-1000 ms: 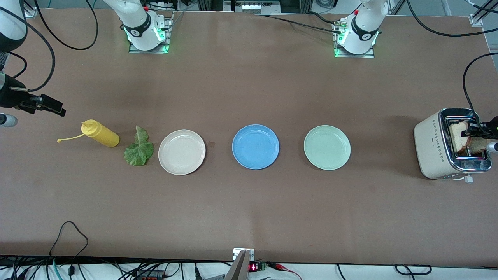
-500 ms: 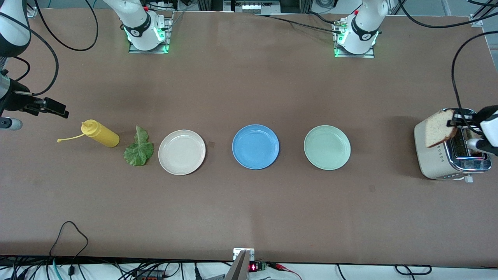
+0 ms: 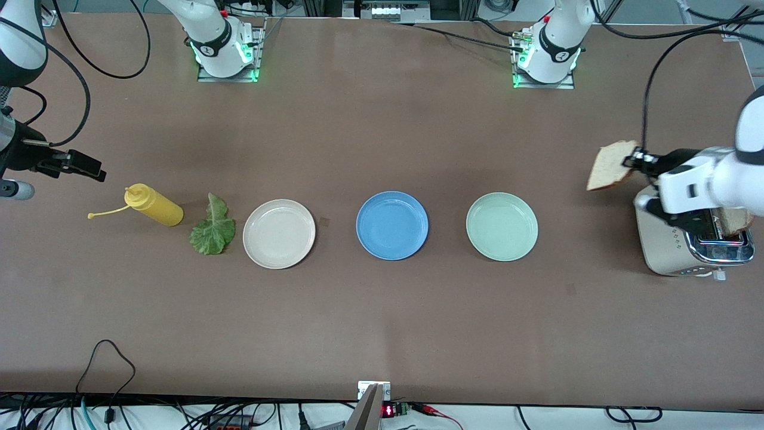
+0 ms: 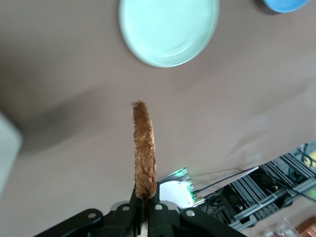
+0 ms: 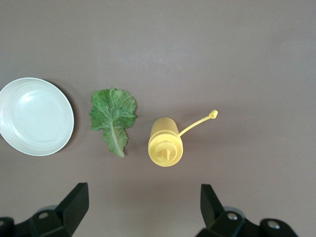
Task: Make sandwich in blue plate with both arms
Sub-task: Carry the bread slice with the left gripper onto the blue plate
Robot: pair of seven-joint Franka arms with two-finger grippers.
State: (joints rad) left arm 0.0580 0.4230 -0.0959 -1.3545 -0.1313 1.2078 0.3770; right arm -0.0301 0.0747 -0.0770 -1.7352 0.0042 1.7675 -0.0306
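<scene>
The blue plate (image 3: 392, 225) lies empty mid-table; its rim (image 4: 289, 5) shows at the edge of the left wrist view. My left gripper (image 3: 634, 160) hangs in the air beside the toaster (image 3: 668, 245), shut on a bread slice (image 3: 609, 165). That slice stands edge-on (image 4: 143, 148) in the left gripper (image 4: 146, 195). Another bread slice (image 3: 734, 221) sits in a toaster slot. A lettuce leaf (image 3: 212, 230) lies flat beside the beige plate (image 3: 279, 233). My right gripper (image 3: 89, 167) waits open over the right arm's end of the table; its fingers (image 5: 76, 200) hold nothing, with the lettuce leaf (image 5: 113, 116) below.
A pale mint-green plate (image 3: 501, 226) lies between the blue plate and the toaster, and shows as the mint plate (image 4: 169, 29) beyond the held slice. A yellow squeeze bottle (image 3: 154, 205) stands upright beside the lettuce, its cap dangling on a strap.
My left gripper has pulled the bread slice up out of the toaster and carried it toward the mint-green plate. The right arm has barely moved.
</scene>
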